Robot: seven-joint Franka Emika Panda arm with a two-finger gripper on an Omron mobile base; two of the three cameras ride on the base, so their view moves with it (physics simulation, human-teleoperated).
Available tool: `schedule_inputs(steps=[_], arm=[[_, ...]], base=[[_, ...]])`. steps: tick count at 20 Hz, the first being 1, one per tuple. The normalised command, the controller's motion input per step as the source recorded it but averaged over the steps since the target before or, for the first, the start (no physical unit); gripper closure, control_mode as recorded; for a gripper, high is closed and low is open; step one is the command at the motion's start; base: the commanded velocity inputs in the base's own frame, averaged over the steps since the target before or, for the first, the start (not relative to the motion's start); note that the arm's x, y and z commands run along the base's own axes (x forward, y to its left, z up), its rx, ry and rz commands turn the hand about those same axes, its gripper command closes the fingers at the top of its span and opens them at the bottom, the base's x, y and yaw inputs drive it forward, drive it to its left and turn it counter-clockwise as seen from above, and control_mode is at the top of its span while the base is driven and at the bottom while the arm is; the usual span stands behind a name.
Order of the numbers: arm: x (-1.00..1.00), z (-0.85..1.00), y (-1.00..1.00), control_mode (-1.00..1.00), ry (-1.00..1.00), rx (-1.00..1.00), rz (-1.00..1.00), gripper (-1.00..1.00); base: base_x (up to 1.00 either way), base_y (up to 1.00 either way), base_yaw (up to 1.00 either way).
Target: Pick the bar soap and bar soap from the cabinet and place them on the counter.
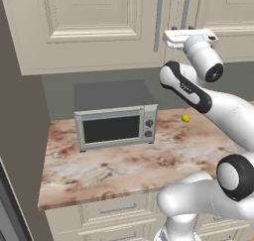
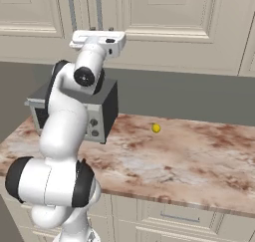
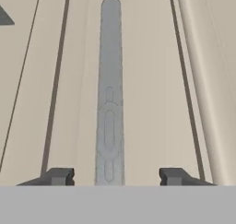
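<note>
The gripper (image 3: 110, 177) stands parted, not yet clamped, with one finger on either side of a grey bar handle (image 3: 109, 80) of the closed cabinet (image 1: 89, 22), the handle's long axis running straight away between them; the soaps cannot be seen.

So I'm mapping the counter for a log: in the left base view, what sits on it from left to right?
microwave → small yellow ball, both on the counter.
</note>
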Motion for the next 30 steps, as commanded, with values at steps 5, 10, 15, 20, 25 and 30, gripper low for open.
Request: schedule_inputs(steps=[5, 10, 15, 20, 25, 30], arm=[[0.58, 0.0, 0.06, -1.0, 0.01, 0.0, 0.0, 1.0], [0.05, 0.03, 0.13, -1.0, 0.21, -0.05, 0.0, 1.0], [-0.28, 0.16, 0.21, -1.0, 0.32, -0.13, 0.01, 1.0], [-0.82, 0.04, 0.07, -1.0, 0.13, -0.1, 0.0, 1.0], [-0.95, 0.02, -0.31, -1.0, 0.03, -0.01, 0.0, 1.0], [-0.85, 0.01, -0.5, -1.0, 0.14, -0.02, 0.0, 1.0]], base=[[0.0, 0.0, 0.0], [0.0, 0.0, 0.0], [0.0, 0.0, 0.0], [0.0, 0.0, 0.0], [0.0, 0.0, 0.0], [0.0, 0.0, 0.0]])
